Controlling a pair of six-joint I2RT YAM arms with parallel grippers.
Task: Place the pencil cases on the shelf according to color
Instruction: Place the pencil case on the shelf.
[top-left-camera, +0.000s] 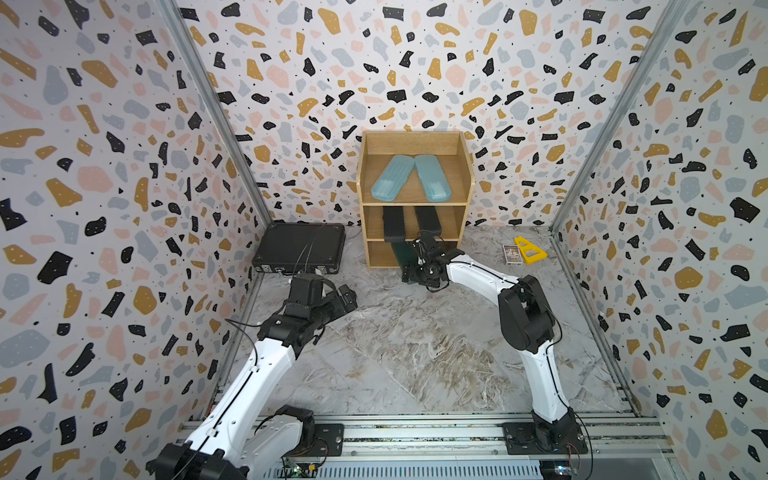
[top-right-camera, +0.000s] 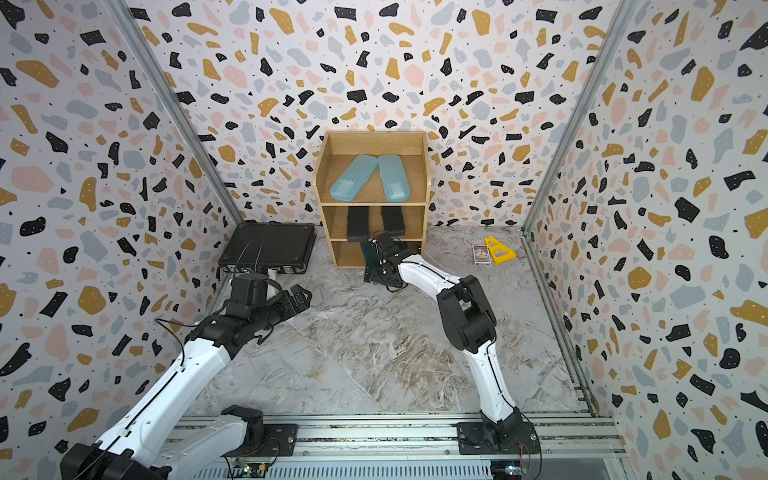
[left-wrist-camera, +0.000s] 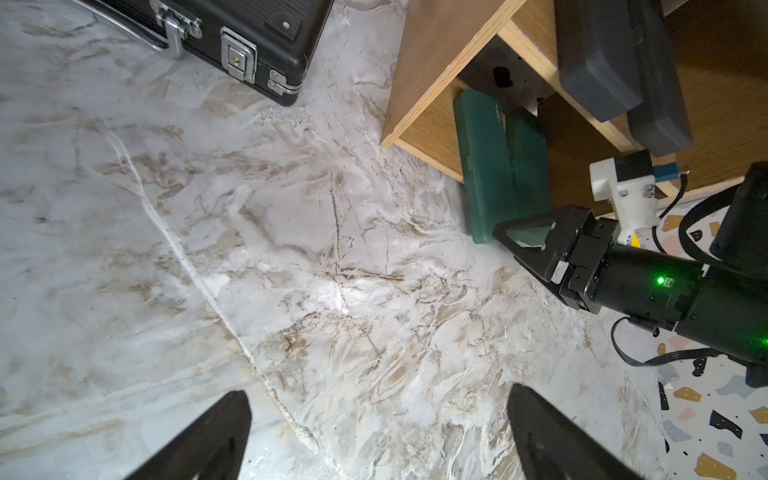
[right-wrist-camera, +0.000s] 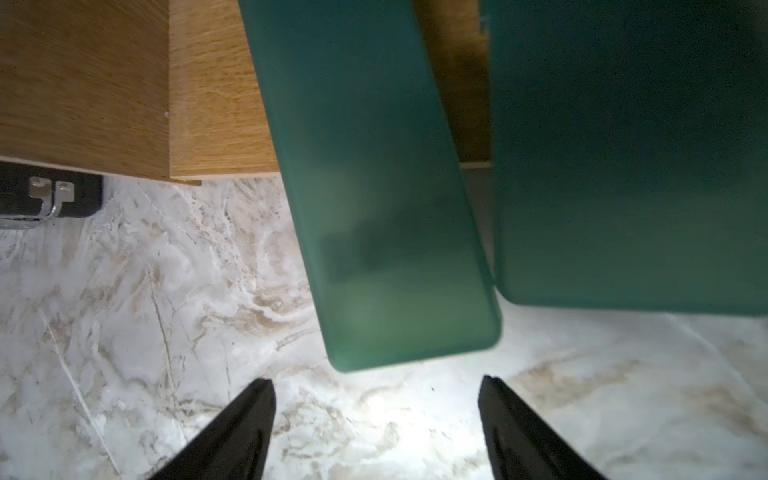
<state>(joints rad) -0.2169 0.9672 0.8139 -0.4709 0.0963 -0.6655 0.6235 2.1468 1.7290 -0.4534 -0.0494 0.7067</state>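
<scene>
Step in hand, as judged: closing out the last tier. On the shelf (top-left-camera: 415, 143), sorted by colour: blue cases (top-left-camera: 392, 176) on top tier, black cases (top-left-camera: 393, 224) on middle, green cases (left-wrist-camera: 482, 166) on bottom.

Green pair close together, near ends seemingly touching, both jutting well past the front edge over the marble top (top-left-camera: 415, 353). Black pair overhanging too, less so.

Just in front of the green ends: right gripper (right-wrist-camera: 376, 380), jaws wide apart, nothing between them, case end just ahead of the fingertips (right-wrist-camera: 257, 403). Over bare marble near the briefcase (top-left-camera: 299, 245), well apart from the shelf: left gripper (left-wrist-camera: 378, 391), spread to the full, empty.

Next move, judged: either nudge the green pair deeper, pressing square on the end faces so neither skews against its neighbour or the side panel, or back straight out without snagging them.

Count: blue 2, black 2, green 2, six cases in all, every one shelved. Shelf 1, briefcase 1. Also 1 yellow block (top-left-camera: 530, 249) and 1 small box (top-left-camera: 511, 254), beside the shelf on the right arm's side.
</scene>
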